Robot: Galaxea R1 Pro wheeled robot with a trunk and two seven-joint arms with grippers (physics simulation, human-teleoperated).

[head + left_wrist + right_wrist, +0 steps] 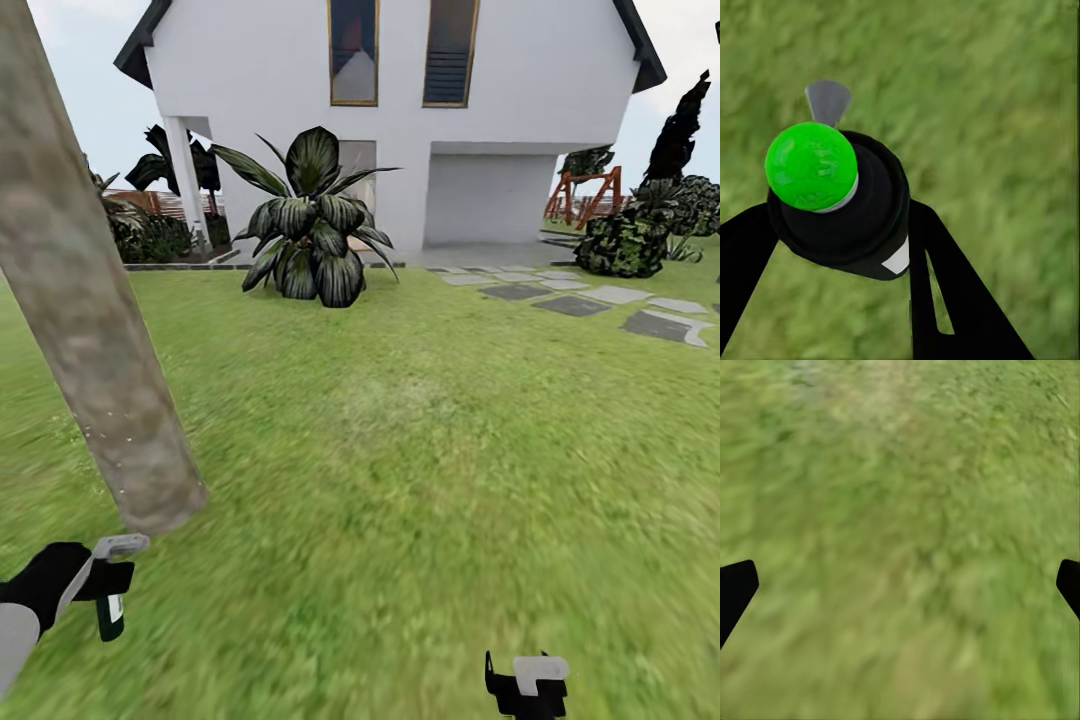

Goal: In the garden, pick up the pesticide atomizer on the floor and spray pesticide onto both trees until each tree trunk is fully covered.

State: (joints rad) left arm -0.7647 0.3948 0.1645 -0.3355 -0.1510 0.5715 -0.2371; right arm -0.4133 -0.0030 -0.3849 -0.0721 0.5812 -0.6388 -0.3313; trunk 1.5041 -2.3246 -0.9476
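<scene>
Head view, tree: trunk (pixel 90 330) leans across the left side, mottled beige and brown, base in the grass (pixel 400 480).
Head view, left gripper (pixel 85 580): low at left, closed around the sprayer (pixel 112 590), grey gripper piece just below the trunk base.
Head view, right gripper (pixel 527 685): at bottom edge over grass.
Head view, background: white house (pixel 400 120), broad-leaved plant (pixel 310 225), stepping stones (pixel 600 300).
Left wrist view: fingers (pixel 945 285) clamp the sprayer's dark body (pixel 855 217); green ball on it, grey nozzle beyond.
Right wrist view: fingertips (pixel 735 589) wide apart, holding nothing, grass between.

Held pesticide atomizer (pixel 110 585) beside mottled trunk (pixel 95 330)
</scene>
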